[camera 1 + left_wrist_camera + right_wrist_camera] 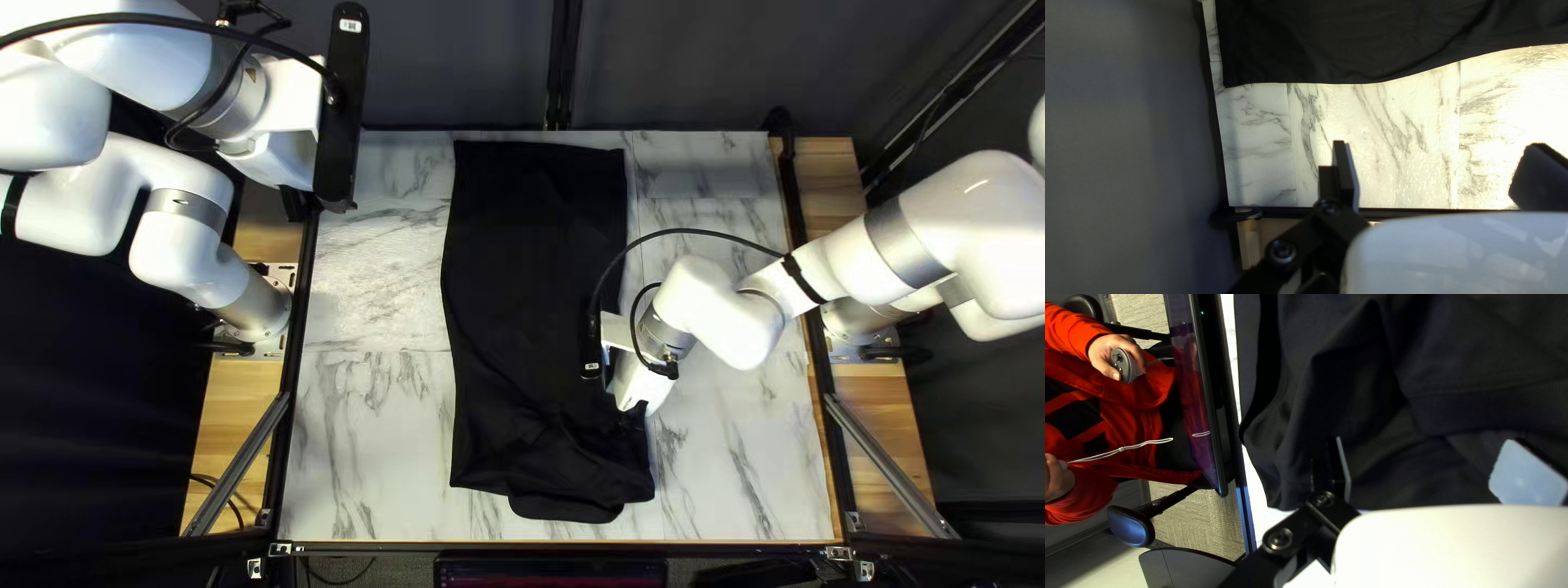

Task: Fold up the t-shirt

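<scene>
Right hand [634, 412], fingers parted, sits at five o'clock on the black t-shirt [528, 272], which stretches from twelve to six o'clock down the middle of the marbled desk [370, 436], with the left hand [296, 205], also released, at ten.

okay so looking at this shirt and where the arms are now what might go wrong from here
The right gripper is open over the rumpled near end of the black t-shirt, so closing there might pinch extra layers or miss the edge.

That end has an uneven flap sticking out, which could leave the next fold crooked.

The left gripper is open, away from the shirt, so a one-sided pull might twist the cloth.
</scene>
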Tool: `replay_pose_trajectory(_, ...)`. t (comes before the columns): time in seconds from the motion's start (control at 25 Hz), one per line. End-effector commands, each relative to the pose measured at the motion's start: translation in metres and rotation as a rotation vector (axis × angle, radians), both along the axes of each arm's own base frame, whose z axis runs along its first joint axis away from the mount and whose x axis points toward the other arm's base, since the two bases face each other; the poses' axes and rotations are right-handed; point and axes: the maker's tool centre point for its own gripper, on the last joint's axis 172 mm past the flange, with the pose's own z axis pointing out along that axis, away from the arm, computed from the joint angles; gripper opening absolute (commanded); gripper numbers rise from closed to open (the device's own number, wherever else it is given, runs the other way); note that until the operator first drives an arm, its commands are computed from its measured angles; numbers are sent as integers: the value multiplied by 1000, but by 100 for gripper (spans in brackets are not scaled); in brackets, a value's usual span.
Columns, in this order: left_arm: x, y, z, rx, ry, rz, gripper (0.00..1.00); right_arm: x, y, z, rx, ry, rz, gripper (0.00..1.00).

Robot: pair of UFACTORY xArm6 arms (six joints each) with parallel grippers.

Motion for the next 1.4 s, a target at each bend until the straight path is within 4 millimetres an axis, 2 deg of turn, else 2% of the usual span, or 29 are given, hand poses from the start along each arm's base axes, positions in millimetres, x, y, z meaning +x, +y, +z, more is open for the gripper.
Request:
replay_pose_trajectory(0.04,0,0,0,0,0,0,100,6,-3,-7,9,0,0,100)
replay_pose_trajectory(0.56,0,0,0,0,0,0,100,25,-6,-13,23,-15,22,100)
replay_pose_trajectory(0.6,0,0,0,0,0,0,100,25,-6,-14,23,-17,24,95)
replay_pose_trajectory(0.64,0,0,0,0,0,0,100,25,-6,-14,23,-18,25,81)
replay_pose_trajectory(0.68,0,0,0,0,0,0,100,25,-7,-14,22,-20,27,81)
replay_pose_trajectory(0.72,0,0,0,0,0,0,100,26,-7,-14,22,-22,28,46)
replay_pose_trajectory(0.76,0,0,0,0,0,0,100,26,-7,-15,23,-24,28,28)
replay_pose_trajectory(0.84,0,0,0,0,0,0,100,28,-7,-15,23,-26,29,5)
replay_pose_trajectory(1.12,0,0,0,0,0,0,100,32,-7,-14,17,-34,38,0)
replay_pose_trajectory(1.24,0,0,0,0,0,0,100,38,-1,-2,4,-40,46,0)
replay_pose_trajectory(1.4,0,0,0,0,0,0,100,51,10,28,-29,-49,69,0)
